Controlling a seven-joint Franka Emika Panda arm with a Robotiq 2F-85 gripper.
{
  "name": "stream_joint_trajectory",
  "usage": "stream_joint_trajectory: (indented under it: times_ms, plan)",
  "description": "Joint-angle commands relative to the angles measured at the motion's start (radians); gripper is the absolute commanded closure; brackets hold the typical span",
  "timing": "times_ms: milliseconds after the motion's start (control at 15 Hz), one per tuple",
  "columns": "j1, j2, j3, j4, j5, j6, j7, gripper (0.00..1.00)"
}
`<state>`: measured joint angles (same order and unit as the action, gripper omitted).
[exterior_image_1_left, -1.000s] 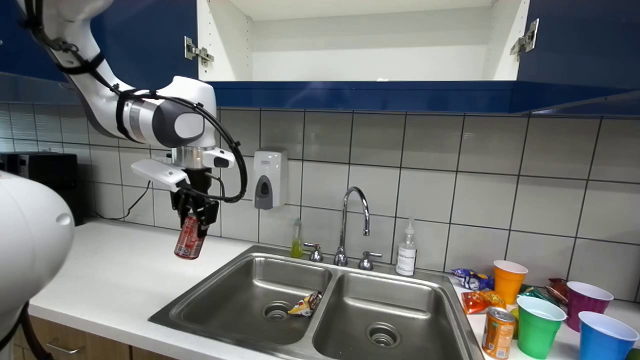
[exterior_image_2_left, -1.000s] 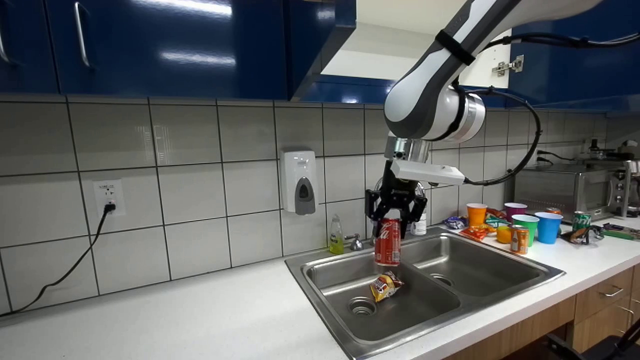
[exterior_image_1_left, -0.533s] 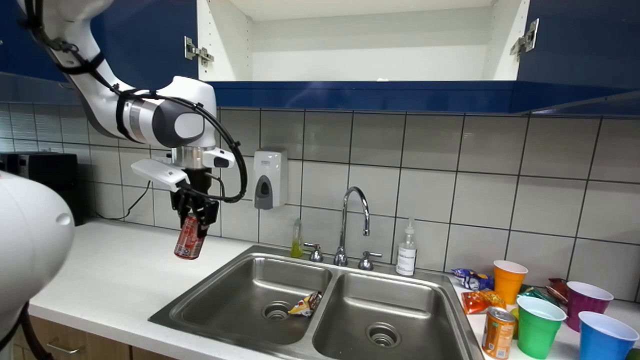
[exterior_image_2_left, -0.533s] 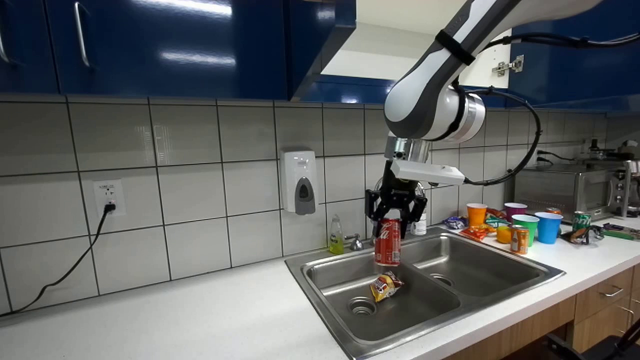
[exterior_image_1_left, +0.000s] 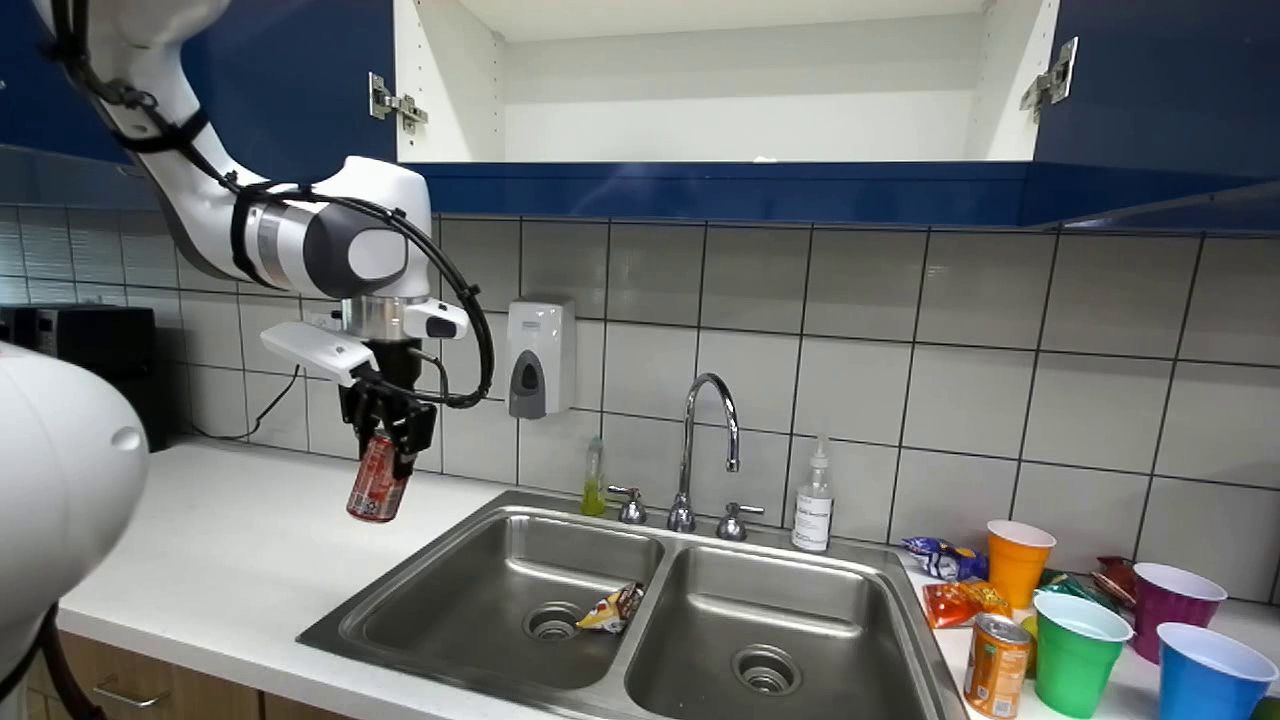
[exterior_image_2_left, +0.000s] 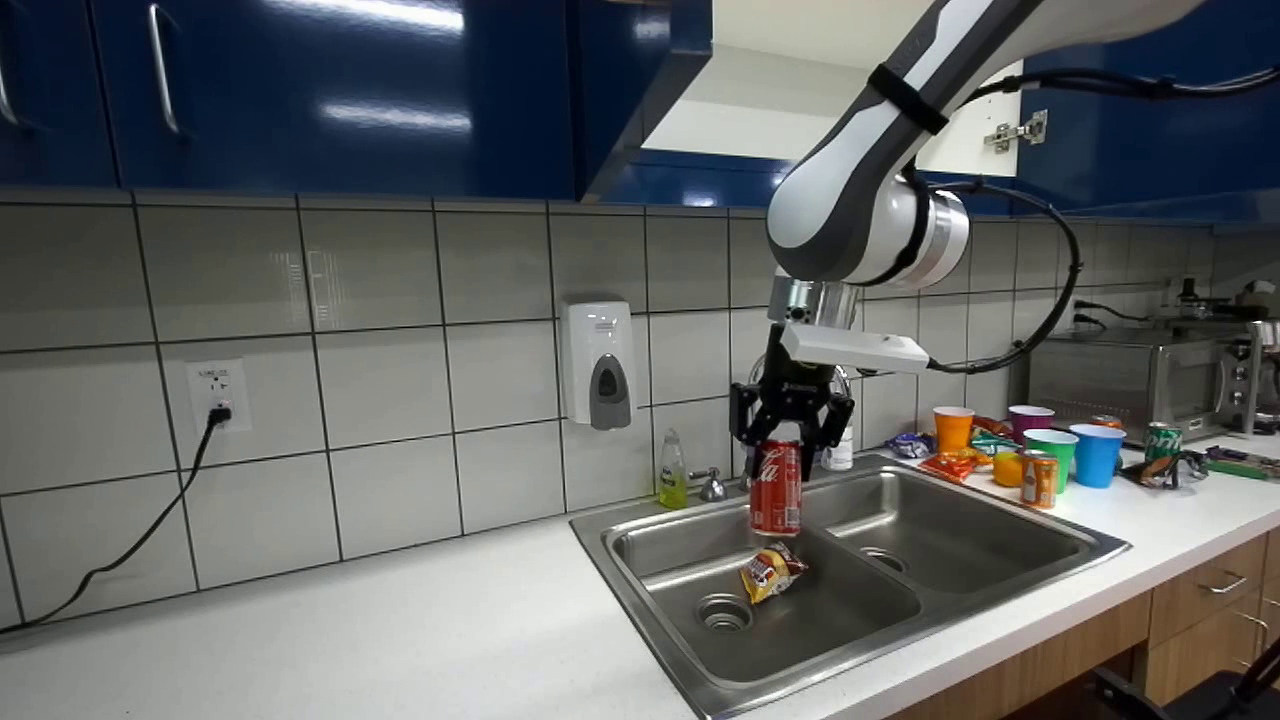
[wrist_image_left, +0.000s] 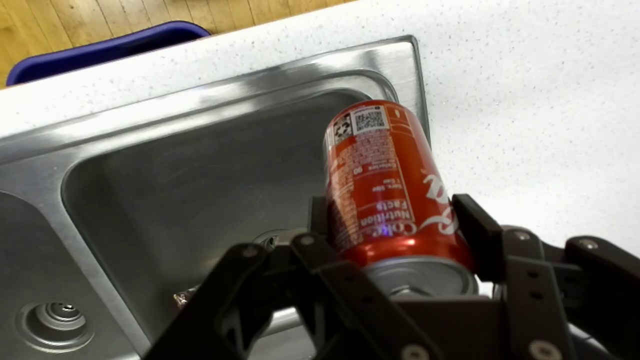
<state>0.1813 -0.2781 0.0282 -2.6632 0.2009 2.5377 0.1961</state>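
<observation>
The arm (exterior_image_2_left: 835, 200) is being held bent, wrist (exterior_image_2_left: 815, 300) pointing downward, while a red can (exterior_image_2_left: 776, 495) is being pinched near its top by the pincer (exterior_image_2_left: 780, 455) and suspended in midair near the sink (exterior_image_2_left: 820, 620).

White counter (exterior_image_1_left: 200, 540): orange can (exterior_image_1_left: 996, 668), green cup (exterior_image_1_left: 1080, 662), blue cup (exterior_image_1_left: 1212, 680)
</observation>
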Motion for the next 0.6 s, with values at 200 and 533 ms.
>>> stream_joint_trajectory:
  times_ms: [200,533]
  plan:
    - [-0.042,-0.049,0.050,0.002,-0.033,-0.006,0.026,0.62]
    - [-0.052,-0.070,0.057,0.003,-0.036,-0.011,0.027,0.62]
